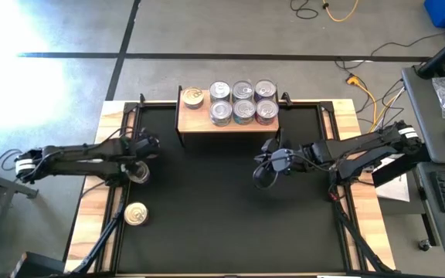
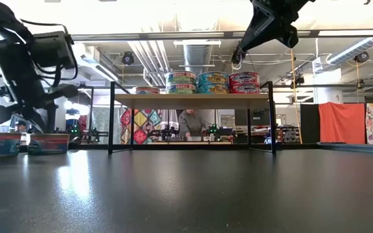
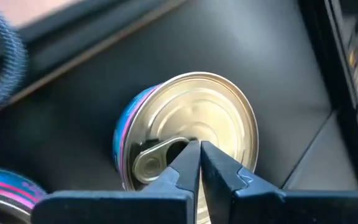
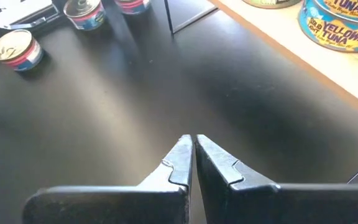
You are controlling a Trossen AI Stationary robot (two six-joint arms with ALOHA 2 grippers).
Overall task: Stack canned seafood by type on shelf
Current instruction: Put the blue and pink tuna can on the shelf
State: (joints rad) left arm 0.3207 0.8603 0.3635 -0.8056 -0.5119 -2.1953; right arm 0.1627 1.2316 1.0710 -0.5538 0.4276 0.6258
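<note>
Silver-lidded tins (image 1: 242,101) sit in two rows of three on the shelf (image 1: 195,121) at upper centre of the high view, evidently grouped by label, with a lone gold tin (image 1: 192,97) apart at the shelf's left end. Three loose tins remain at left: one (image 1: 137,171) under the left gripper (image 1: 140,166), one beside it, another (image 1: 135,214) nearer the frame's bottom. That gripper hovers over its lid with fingers closed, gripping nothing, probably lining up a pick. Right gripper (image 1: 263,176) waits mid-table, closed and empty.

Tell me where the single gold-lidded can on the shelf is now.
In the high view, the gold-lidded can sits at the left end of the shelf, apart from the six silver-lidded cans grouped to its right.
</note>
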